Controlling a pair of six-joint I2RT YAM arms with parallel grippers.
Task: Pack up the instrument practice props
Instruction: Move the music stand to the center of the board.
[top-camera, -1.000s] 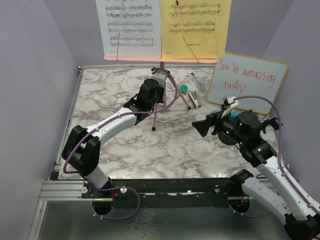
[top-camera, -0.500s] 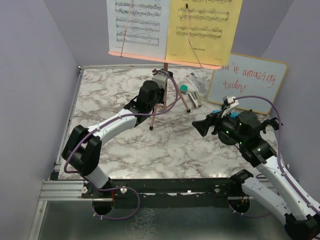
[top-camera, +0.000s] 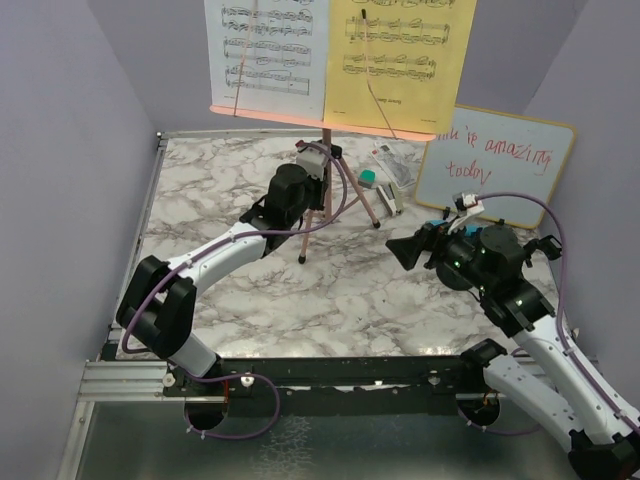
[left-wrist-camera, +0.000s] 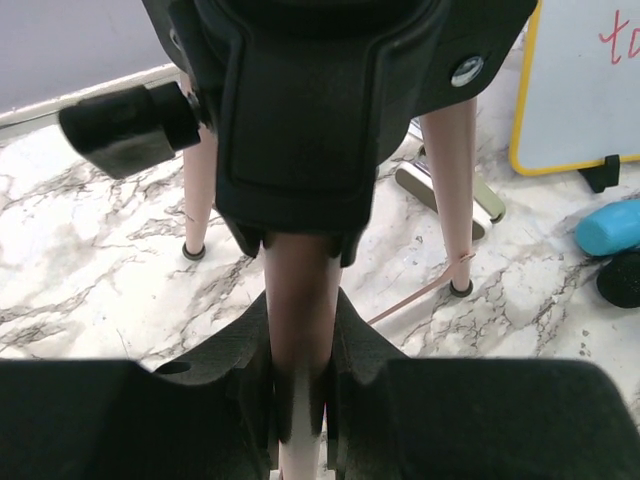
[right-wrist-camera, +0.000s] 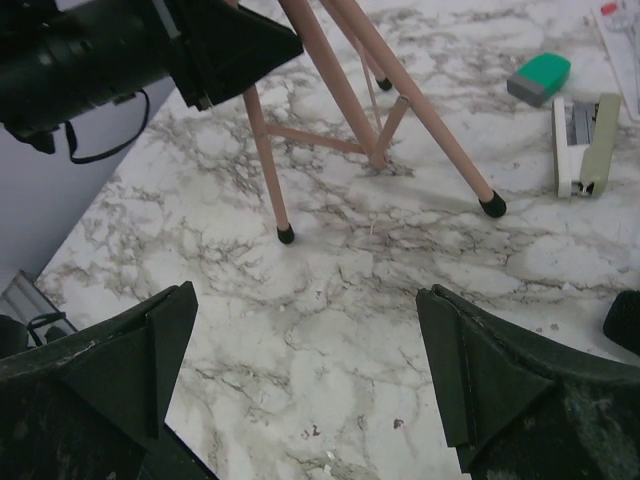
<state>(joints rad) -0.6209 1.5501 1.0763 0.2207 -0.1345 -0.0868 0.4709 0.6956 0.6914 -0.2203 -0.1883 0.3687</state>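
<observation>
Pink rack (left-wrist-camera: 300, 280) clenched by outstretched left end effector (left-wrist-camera: 300, 335); right end effector (right-wrist-camera: 300, 370) agape.

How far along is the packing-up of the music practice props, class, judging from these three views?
Done: nothing looks packed. In hand: the left gripper is shut on the centre pole of the pink music rack, its tripod legs spread; the right gripper hangs open, holding nothing. Left: the sheet-music pages sit on the rack, and the blue microphone lies on the table by the whiteboard.
</observation>
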